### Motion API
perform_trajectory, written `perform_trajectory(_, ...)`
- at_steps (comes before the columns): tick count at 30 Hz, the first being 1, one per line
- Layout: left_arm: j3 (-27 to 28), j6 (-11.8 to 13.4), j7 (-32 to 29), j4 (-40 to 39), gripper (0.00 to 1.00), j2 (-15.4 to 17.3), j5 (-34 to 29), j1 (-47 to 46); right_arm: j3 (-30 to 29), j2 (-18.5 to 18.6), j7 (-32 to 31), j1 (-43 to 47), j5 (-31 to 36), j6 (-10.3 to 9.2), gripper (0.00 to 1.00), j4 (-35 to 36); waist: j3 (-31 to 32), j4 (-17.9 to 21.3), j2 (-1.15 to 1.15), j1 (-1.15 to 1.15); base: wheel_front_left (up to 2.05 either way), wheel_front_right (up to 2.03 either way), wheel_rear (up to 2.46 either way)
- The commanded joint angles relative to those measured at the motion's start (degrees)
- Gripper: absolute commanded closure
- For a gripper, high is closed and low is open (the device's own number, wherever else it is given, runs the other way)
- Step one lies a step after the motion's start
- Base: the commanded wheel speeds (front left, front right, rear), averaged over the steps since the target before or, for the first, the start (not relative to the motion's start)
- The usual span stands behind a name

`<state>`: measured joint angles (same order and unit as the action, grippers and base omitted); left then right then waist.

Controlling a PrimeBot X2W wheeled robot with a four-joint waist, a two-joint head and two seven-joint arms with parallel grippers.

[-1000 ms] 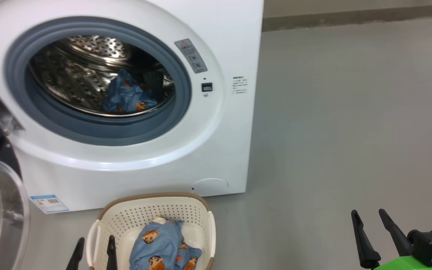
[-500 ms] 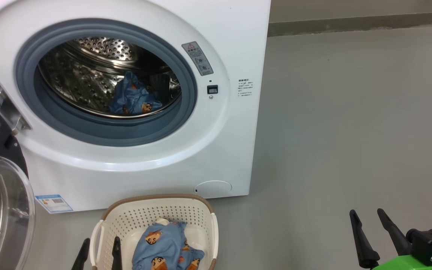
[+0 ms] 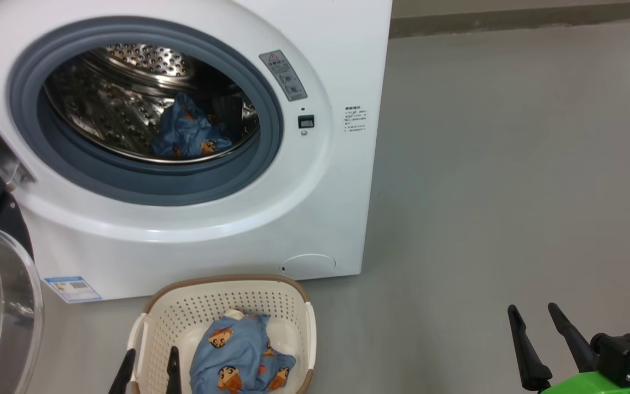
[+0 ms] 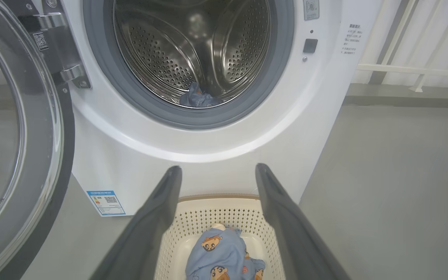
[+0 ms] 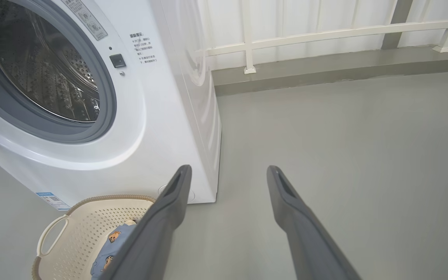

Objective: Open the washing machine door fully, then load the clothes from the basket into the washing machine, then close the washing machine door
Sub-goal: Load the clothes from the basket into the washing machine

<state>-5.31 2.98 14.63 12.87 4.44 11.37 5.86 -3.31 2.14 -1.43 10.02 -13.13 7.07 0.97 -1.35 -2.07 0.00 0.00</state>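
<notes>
Hovering, my left claw (image 4: 218,168) and right claw (image 3: 532,308) still gape empty; only my head has shifted. One garment (image 3: 186,131) lies inside the washing machine (image 3: 337,54) at eleven o'clock; the clothes (image 3: 238,355) in the basket (image 3: 227,280) at six come next.

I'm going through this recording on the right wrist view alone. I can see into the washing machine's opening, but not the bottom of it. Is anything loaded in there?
Observer: Yes. In the head view a printed blue garment lies crumpled at the bottom of the drum.
Operator: Fine. Where is the left end effector? My view has only the right arm's own fingers.
Observer: The left end effector is at the left rim of the basket in the head view. It is open, with nothing between its fingers.
</notes>
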Motion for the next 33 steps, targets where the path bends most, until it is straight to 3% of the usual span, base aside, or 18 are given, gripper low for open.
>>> perform_trajectory(1,1.5,-0.4,0.0,-0.1,0.0,0.1,0.1,-3.2,1.6,0.7,0.4,-1.9,-0.2,0.42,0.0,1.8,-1.2,0.2,0.0,0.0,0.0,0.0,0.0)
perform_trajectory(10,0.1,-3.4,-3.3,7.9,0.0,0.5,2.0,-9.9,3.0,0.7,1.0,-5.2,-0.2,0.42,0.0,3.2,-9.0,2.2,0.0,0.0,0.0,0.0,0.0)
perform_trajectory(19,-0.4,-7.2,-6.3,26.6,0.0,0.9,4.9,-25.8,4.2,0.7,2.8,-10.6,-0.7,0.42,0.0,4.2,-22.7,6.1,0.0,0.0,0.0,0.0,0.0)
perform_trajectory(33,-2.4,-9.8,-6.5,50.8,0.0,3.1,6.2,-48.3,6.7,0.7,7.4,-19.0,-2.5,0.42,0.0,3.8,-43.4,11.0,0.0,0.0,0.0,0.0,0.0)
